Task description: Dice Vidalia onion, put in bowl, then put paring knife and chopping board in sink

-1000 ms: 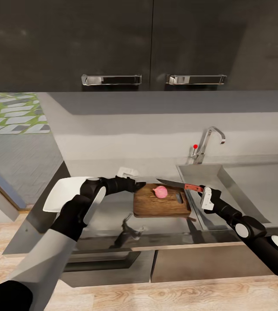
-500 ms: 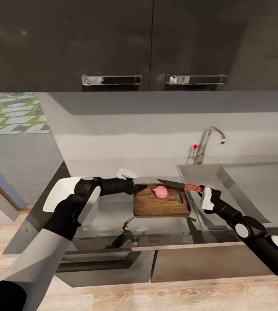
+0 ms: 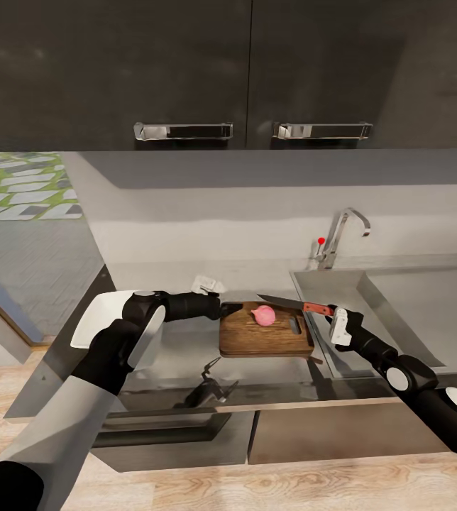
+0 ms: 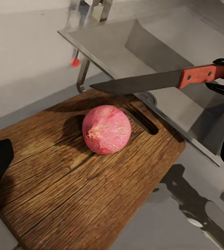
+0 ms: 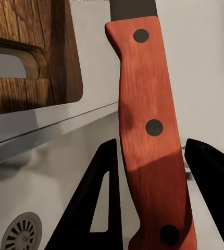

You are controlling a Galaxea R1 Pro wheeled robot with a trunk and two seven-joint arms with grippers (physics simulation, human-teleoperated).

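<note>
Vidalia onion [image 3: 262, 316]: whole on chopping board [image 3: 257, 341] (undiced). Your right end effector [image 3: 326, 310] grips paring knife [image 3: 294, 305] above board; dicing, bowling, sinking remain.

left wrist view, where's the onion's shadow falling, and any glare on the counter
Left wrist view: the onion casts a soft shadow on the board toward the faucet side. Head view: the glossy counter mirrors the left arm as a dark reflection.

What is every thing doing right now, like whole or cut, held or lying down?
Vidalia onion: whole, uncut, resting on the board.
Chopping board: flat on the countertop, beside the sink.
Paring knife: held in the air, blade above the board.
Right gripper: shut on the knife handle.
Sink: nothing visible inside.
</note>
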